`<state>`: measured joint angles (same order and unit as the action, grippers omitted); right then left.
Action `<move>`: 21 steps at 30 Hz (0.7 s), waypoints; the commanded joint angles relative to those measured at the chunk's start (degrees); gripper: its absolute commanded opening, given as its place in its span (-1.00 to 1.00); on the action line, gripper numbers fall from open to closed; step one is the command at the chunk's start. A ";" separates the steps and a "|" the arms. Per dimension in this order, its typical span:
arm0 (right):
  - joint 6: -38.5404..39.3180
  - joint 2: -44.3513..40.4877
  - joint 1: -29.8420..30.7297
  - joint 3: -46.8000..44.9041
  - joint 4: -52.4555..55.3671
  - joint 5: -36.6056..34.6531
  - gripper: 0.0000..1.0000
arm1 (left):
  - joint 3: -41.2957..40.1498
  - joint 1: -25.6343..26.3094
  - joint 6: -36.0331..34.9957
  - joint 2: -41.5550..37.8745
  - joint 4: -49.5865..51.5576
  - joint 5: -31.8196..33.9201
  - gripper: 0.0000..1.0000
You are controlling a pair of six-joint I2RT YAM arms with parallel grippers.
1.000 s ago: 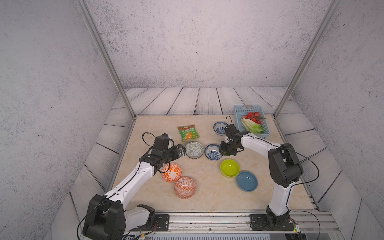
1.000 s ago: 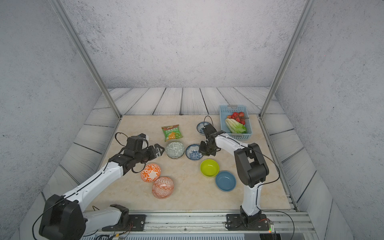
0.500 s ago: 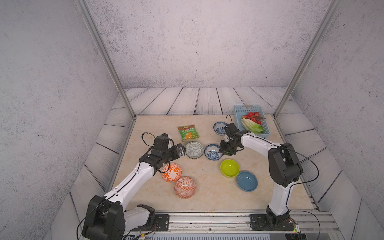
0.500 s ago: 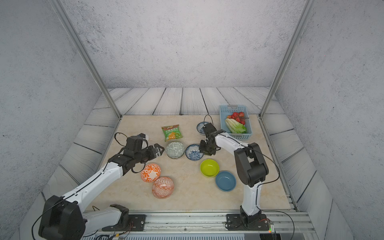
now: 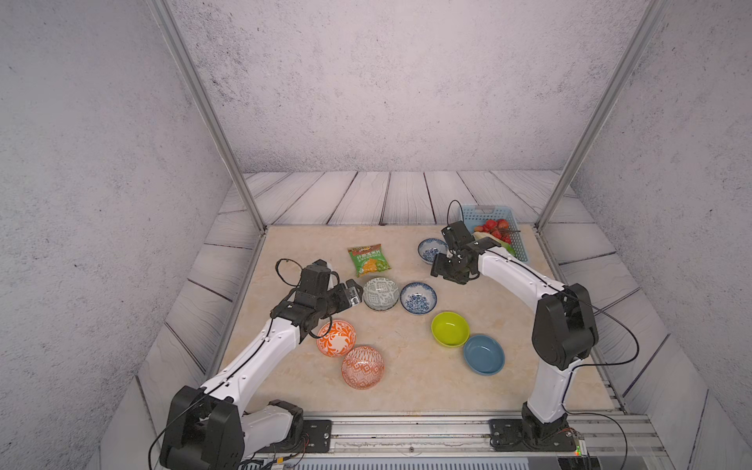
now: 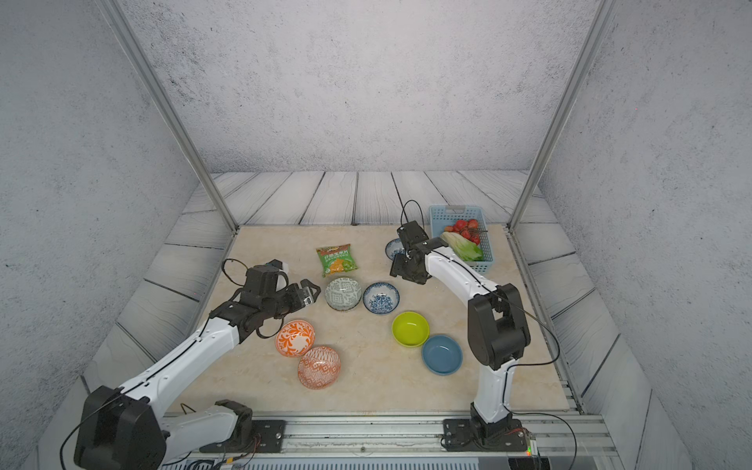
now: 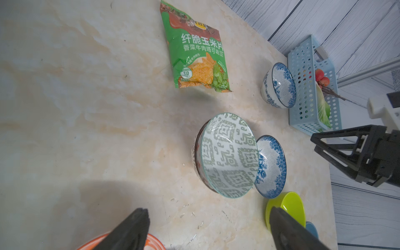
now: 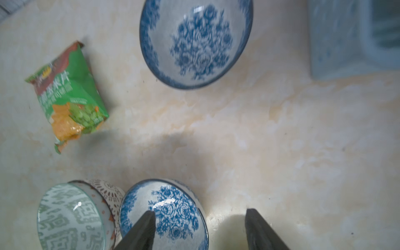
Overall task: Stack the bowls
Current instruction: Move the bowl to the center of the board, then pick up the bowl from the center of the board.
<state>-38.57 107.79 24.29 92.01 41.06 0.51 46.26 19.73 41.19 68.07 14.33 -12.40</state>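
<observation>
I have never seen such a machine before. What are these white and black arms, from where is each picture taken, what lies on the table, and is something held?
These are two robot arms mounted at the edge of a table. Each ends in a two-fingered pincer. Two pictures look down on the whole scene from above. The two others come from small cameras on the arms' wrists.

On the table lie small bowls: a grey patterned bowl sitting inside a latticed bowl, two blue flowered bowls, a lime-green bowl, a plain blue bowl and two orange bowls. There is also a snack bag and a light-blue basket.

The left pincer and the right pincer are both open and hold nothing.
</observation>
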 commanded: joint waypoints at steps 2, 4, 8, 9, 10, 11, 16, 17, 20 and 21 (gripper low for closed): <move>-1.07 5.12 -3.85 9.63 7.42 -3.79 0.35 | 3.70 -0.66 -0.39 3.53 -2.19 1.61 0.88; -1.60 7.80 -4.82 13.98 9.02 -4.14 0.35 | 4.76 -0.74 -0.74 5.73 -2.39 0.61 0.85; -2.75 13.53 -6.21 20.97 9.13 -4.70 0.31 | 3.28 -0.83 -0.81 5.93 -4.85 0.12 0.84; -2.93 14.71 -6.46 22.33 9.04 -4.73 0.27 | 2.44 -0.83 -0.79 5.37 -5.56 0.07 0.86; -3.17 15.94 -6.86 23.81 9.11 -4.73 0.25 | 1.76 -0.83 -0.59 4.73 -6.46 0.16 0.87; -3.44 17.01 -7.07 25.13 9.11 -4.57 0.22 | 1.08 -0.87 -0.32 4.21 -7.01 0.52 0.88; -3.92 21.30 -7.18 28.79 8.04 -0.88 0.10 | 0.24 -0.83 0.32 4.61 -8.77 -0.25 0.89; -4.11 21.94 -7.19 28.82 7.67 -0.38 0.09 | 0.60 -0.83 0.17 5.02 -8.59 -0.85 0.89; -4.73 23.54 -7.18 28.06 6.86 1.10 0.06 | 1.06 -0.83 0.23 5.85 -8.48 -1.47 0.85; -4.89 23.94 -7.22 27.89 6.58 1.41 0.04 | 0.92 -0.91 0.35 5.73 -8.82 -1.40 0.85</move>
<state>-42.28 130.15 17.17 119.44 47.46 -0.01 47.05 19.25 41.47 73.38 6.94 -13.04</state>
